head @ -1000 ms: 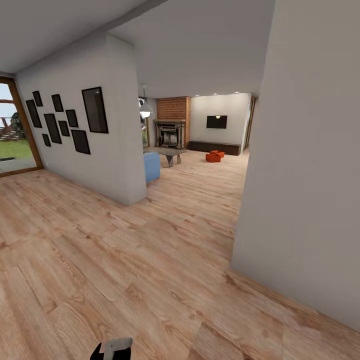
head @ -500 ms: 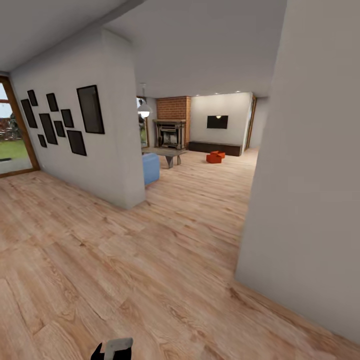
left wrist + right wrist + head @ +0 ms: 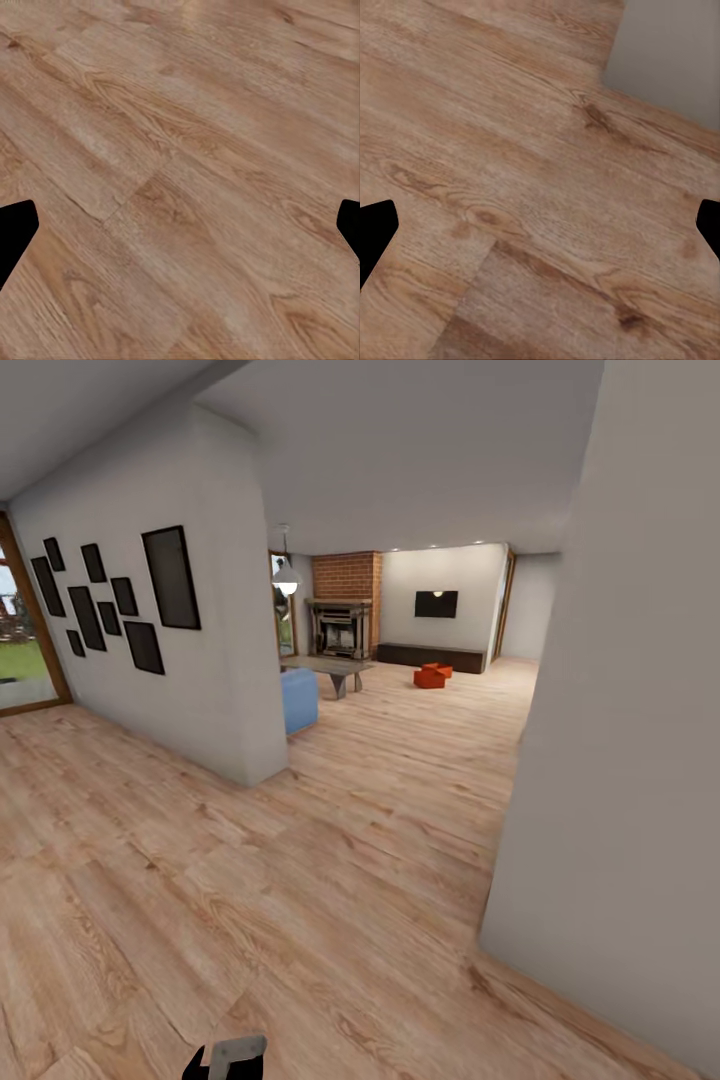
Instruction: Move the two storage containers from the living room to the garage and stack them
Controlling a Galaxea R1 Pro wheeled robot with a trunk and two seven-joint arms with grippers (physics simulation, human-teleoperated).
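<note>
Far ahead in the head view, the two storage containers (image 3: 431, 676) sit close together on the light wood planks of the living room (image 3: 400, 690), orange-red and small at this distance. Both grippers are far from them. In the left wrist view my left gripper (image 3: 180, 232) is open, black fingertips (image 3: 15, 229) wide apart over bare wood planks. My right gripper (image 3: 540, 232) is likewise open over planks, near a grey wall base. The garage is out of view.
A grey wall (image 3: 620, 740) stands close on the right, its corner near mid-view. On the left a wall with black frames (image 3: 150, 600) ends at a corner. Beyond lie a blue seat (image 3: 300, 698), low table (image 3: 335, 668), brick fireplace (image 3: 345, 605), TV (image 3: 436, 604) and dark cabinet (image 3: 430, 655).
The whole head view has shifted: both near walls now sit further toward the picture's edges and more of the living room shows. The containers have not moved.
</note>
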